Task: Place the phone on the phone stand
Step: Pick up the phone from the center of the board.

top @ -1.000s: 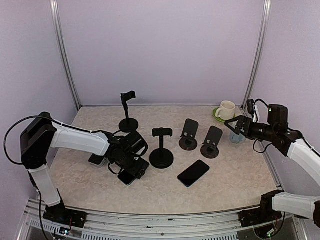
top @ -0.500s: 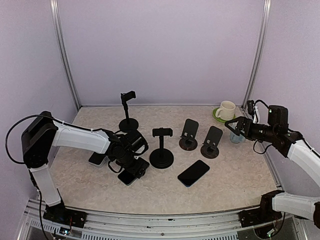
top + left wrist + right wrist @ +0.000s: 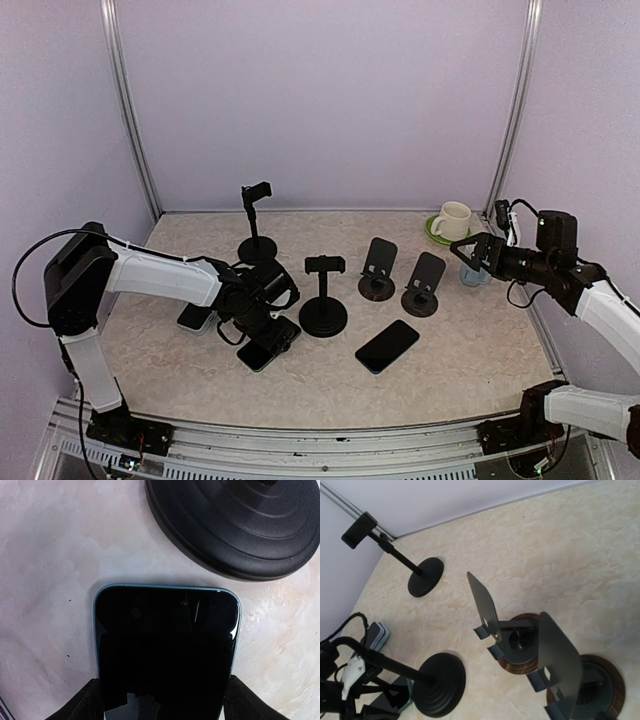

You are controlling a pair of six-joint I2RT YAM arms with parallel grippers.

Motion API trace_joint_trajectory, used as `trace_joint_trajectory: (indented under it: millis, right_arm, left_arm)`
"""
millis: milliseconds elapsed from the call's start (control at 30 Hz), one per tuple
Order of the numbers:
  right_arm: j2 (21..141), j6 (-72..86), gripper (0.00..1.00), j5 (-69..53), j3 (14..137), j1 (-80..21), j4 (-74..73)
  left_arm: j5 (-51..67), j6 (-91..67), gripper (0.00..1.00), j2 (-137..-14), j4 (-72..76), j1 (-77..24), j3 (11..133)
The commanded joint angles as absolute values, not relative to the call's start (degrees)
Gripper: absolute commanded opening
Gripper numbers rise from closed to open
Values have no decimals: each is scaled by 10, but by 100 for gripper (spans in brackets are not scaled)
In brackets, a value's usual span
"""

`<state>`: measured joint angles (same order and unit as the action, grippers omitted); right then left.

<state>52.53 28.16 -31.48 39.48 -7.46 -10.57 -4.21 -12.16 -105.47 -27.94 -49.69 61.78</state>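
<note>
L jaws flank phone (image 3: 165, 655) on bench (image 3: 50, 555), can't tell if gripping; R jaws open. We're at pick-up; next needs firm clamp, then lift to stand (image 3: 323, 318).

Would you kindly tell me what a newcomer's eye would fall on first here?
First, the left hand low over a dark phone lying flat beside a round black stand base, fingers on either side. Next, a second phone lying mid-table before two leaning stands, and a cream mug in the far right corner.
</note>
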Motion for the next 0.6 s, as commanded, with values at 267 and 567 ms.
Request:
trace_joint_trajectory:
  millis: [267, 567]
  right_arm:
    - [522, 275, 100, -313, 405, -82, -106]
    - [528, 277, 100, -317, 412, -82, -106]
  left_arm:
    - [-72, -164, 68, -1076, -320, -496, 577]
    - [-116, -207, 65, -1009, -301, -511, 549]
